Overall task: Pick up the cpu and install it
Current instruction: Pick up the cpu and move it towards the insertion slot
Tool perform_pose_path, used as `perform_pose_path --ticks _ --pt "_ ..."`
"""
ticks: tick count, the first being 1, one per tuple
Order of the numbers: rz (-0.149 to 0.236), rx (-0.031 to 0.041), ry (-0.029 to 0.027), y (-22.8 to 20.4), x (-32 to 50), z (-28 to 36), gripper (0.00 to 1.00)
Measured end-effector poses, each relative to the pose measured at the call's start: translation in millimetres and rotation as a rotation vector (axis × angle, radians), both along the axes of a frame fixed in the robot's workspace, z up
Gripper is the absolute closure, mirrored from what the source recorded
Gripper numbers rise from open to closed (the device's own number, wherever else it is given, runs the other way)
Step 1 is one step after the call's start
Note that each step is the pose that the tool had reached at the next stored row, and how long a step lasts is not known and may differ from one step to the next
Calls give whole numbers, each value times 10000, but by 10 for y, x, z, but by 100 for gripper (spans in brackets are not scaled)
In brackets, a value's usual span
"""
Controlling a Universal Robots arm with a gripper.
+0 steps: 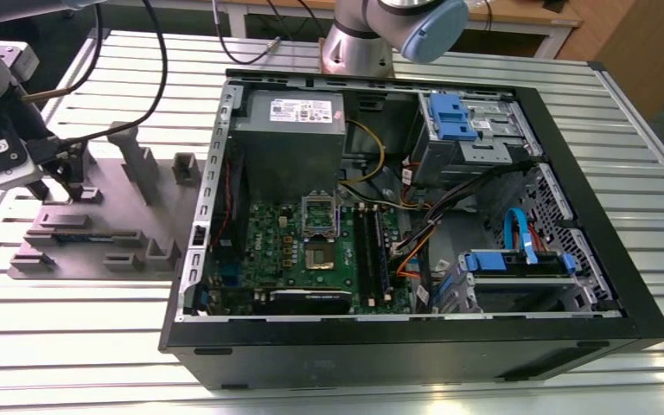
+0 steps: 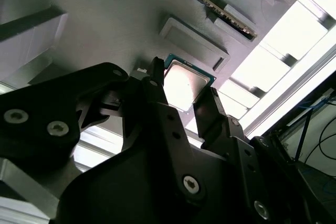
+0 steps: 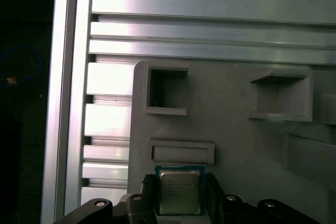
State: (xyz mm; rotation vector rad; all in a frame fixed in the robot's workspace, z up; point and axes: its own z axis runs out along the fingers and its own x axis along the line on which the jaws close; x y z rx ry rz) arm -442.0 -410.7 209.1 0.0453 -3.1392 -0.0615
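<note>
Two fingers (image 3: 148, 190) of the gripper (image 3: 179, 180) clamp the cpu (image 3: 179, 192) between them, against the grey tray (image 3: 236, 145). Pickup appears underway; installation in the computer case (image 1: 424, 354), well apart, remains.

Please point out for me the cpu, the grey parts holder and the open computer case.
cpu (image 3: 179, 192): first wrist view, middle of its metal top.
grey parts holder (image 3: 236, 140): first wrist view, a bare flat part.
computer case (image 1: 424, 350): exterior view, its black near side wall.
</note>
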Motion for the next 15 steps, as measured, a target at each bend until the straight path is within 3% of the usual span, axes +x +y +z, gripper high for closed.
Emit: perform_pose_path --ticks 15 --pt "0 -1 2 0 0 25 53"
